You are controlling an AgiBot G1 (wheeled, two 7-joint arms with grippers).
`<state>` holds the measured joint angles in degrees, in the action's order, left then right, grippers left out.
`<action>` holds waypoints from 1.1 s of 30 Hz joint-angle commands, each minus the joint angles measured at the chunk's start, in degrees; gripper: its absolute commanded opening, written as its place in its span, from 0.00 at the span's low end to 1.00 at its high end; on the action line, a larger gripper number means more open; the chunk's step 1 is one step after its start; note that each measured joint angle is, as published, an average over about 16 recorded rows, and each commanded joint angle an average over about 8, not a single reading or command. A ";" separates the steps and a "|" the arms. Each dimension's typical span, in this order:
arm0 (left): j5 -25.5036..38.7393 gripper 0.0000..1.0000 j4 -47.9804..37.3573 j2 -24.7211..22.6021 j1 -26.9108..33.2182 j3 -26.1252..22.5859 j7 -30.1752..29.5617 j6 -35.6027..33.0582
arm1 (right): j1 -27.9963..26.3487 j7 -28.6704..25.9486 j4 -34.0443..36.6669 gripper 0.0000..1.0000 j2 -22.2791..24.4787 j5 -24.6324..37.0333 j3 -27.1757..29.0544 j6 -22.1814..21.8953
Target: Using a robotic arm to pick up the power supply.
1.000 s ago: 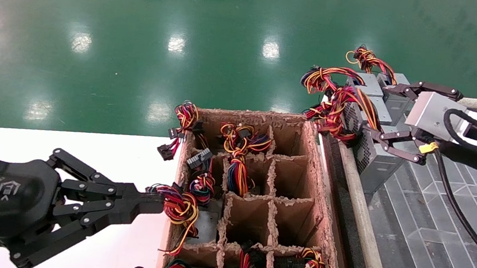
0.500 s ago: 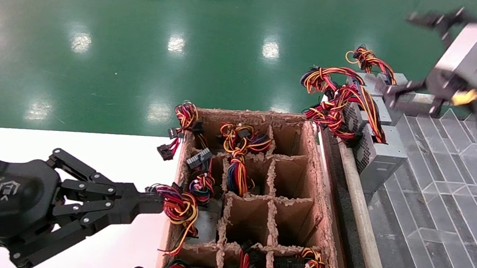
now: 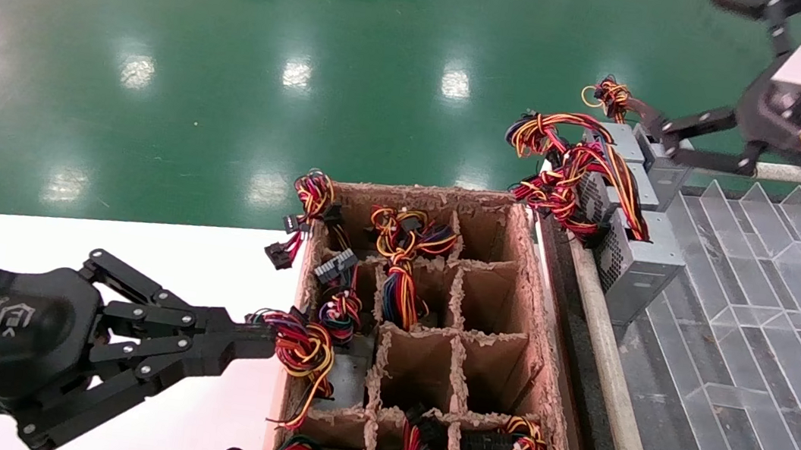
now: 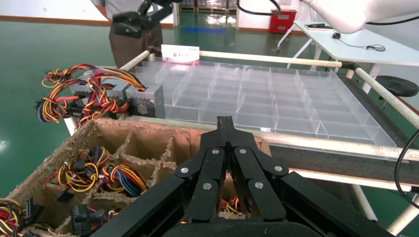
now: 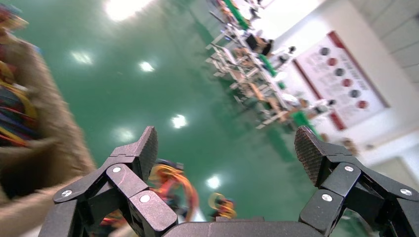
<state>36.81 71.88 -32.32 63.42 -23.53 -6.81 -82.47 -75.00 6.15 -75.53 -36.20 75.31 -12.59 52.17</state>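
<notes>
Grey power supplies [image 3: 638, 263] with perforated sides stand in a row on the left edge of the clear tray [image 3: 753, 337], their red, yellow and black wires [image 3: 567, 171] trailing toward the cardboard box. My right gripper [image 3: 683, 55] hangs open above and behind that row, holding nothing. In the right wrist view its fingers [image 5: 147, 148] spread wide over blurred wires [image 5: 173, 183]. My left gripper [image 3: 265, 341] is shut with nothing in it at the near-left side of the box, its tip beside a wire bundle [image 3: 303, 347]. The left wrist view shows the left gripper [image 4: 226, 123] and a power supply [image 4: 146, 99].
A brown cardboard divider box [image 3: 508, 345] holds more wire bundles in several cells; others are empty. A white table [image 3: 160, 257] lies under the left arm. A pale rail [image 3: 610, 388] runs between box and tray. A person [image 4: 133, 34] stands beyond the tray.
My right gripper, which straddled the nearest power supply a second ago, has risen up and away to the upper right, open. The power supply stays on the tray. The left arm has not moved.
</notes>
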 commanded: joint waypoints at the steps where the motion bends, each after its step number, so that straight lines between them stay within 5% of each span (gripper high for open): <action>1: 0.00 0.00 0.00 0.00 0.00 0.00 0.00 0.00 | 0.47 -0.60 0.06 1.00 0.04 -1.21 -0.10 1.17; 5: 0.00 0.00 0.00 0.00 0.00 0.00 0.00 0.00 | 1.46 -1.84 0.20 1.00 0.13 -3.67 -0.35 3.64; 13: 0.00 0.98 0.00 0.00 0.00 0.00 0.00 0.00 | 3.45 -4.35 0.49 1.00 0.30 -8.62 -0.87 8.60; 33: 0.00 1.00 0.00 0.00 0.00 -0.01 0.00 0.00 | 8.48 -10.67 1.23 1.00 0.74 -21.13 -2.16 21.16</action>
<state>36.81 71.88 -32.32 63.43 -23.53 -6.81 -82.47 -66.52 -4.52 -74.30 -35.46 54.19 -14.75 73.32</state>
